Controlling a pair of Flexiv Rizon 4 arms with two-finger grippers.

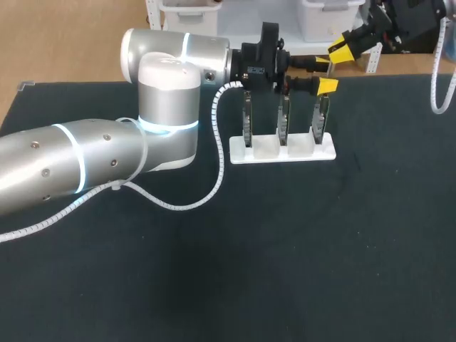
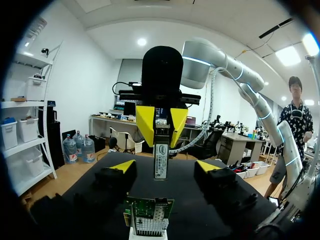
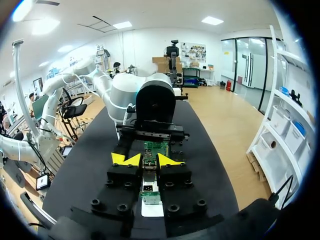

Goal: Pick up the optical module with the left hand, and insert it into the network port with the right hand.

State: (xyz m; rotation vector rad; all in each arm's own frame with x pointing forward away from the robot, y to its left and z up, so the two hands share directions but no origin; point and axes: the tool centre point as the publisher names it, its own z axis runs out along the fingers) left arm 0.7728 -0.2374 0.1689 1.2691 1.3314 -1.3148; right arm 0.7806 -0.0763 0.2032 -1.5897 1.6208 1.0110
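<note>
The optical module (image 2: 160,160), a slim metal bar with a label, hangs upright from my right gripper (image 2: 161,122), whose yellow tips are shut on its top end. My left gripper (image 2: 165,167) stands open, its fingers wide apart on either side of the module without touching it. Below the module, a green network card (image 2: 150,215) with a port stands in a white holder (image 1: 281,151). In the right wrist view my right gripper (image 3: 146,160) pinches the module (image 3: 148,170), with my left arm's wrist (image 3: 156,102) facing it. In the head view both grippers meet above the holder's right end.
The white holder carries three upright cards (image 1: 283,117) in a row near the table's far edge. My left arm (image 1: 164,107) and its white cable (image 1: 214,178) cross the table's left half. The dark mat (image 1: 285,249) stretches out in front.
</note>
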